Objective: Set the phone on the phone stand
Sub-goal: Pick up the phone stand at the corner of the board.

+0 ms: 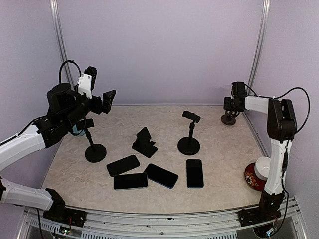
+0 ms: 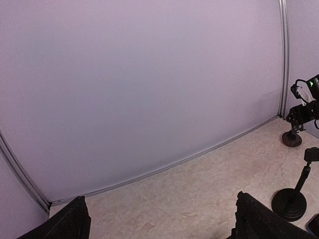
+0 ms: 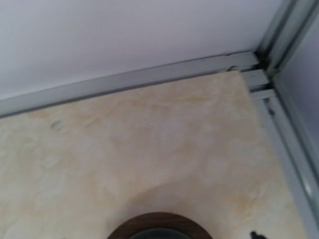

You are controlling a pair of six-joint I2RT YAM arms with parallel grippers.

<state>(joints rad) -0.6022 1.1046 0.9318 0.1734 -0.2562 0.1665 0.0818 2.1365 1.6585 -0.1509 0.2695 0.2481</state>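
Several black phones lie flat near the table's front: one angled at the left [image 1: 122,165], one below it [image 1: 130,181], one in the middle [image 1: 161,175], one at the right [image 1: 195,173]. Behind them stand a pole phone stand on a round base [image 1: 95,152], a wedge stand [image 1: 144,143] and a second pole stand [image 1: 189,145] [image 2: 291,199]. My left gripper [image 1: 102,102] [image 2: 164,224] hangs high at the back left, open and empty. My right gripper [image 1: 229,110] is at a small stand with a brown round base [image 1: 229,119] [image 3: 159,231] in the back right corner. Its fingers are hidden.
A dark red dish with a white cup [image 1: 256,174] sits at the right edge beside the right arm. Purple walls and metal frame posts [image 1: 257,50] close the back and sides. The table's back corner rail [image 3: 259,74] lies just beyond the brown base.
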